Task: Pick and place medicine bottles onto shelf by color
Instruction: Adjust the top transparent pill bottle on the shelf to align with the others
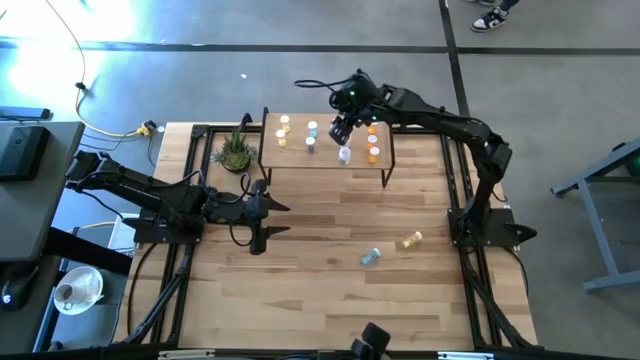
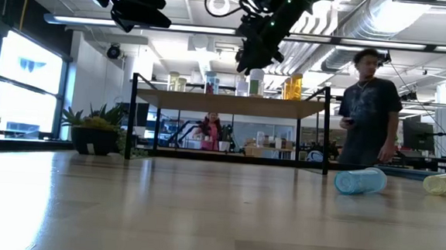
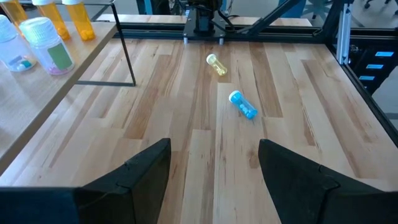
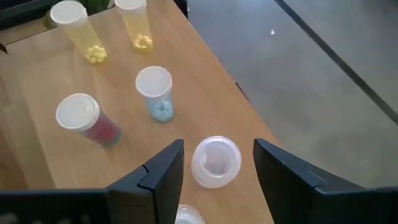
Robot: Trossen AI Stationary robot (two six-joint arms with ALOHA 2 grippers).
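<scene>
On the counter's (image 1: 330, 225) near open stretch a blue bottle (image 1: 370, 257) and a yellow bottle (image 1: 410, 240) are laid flat. The left pincer (image 1: 268, 217) is held released. Farther, the right pincer (image 1: 341, 131), released, is poised over the shelf's (image 1: 325, 160) back edge, above upright bottles (image 1: 311, 133).

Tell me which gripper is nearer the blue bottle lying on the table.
Left. The left gripper sits open, level with the blue bottle across bare table; the right gripper is up over the shelf.
</scene>
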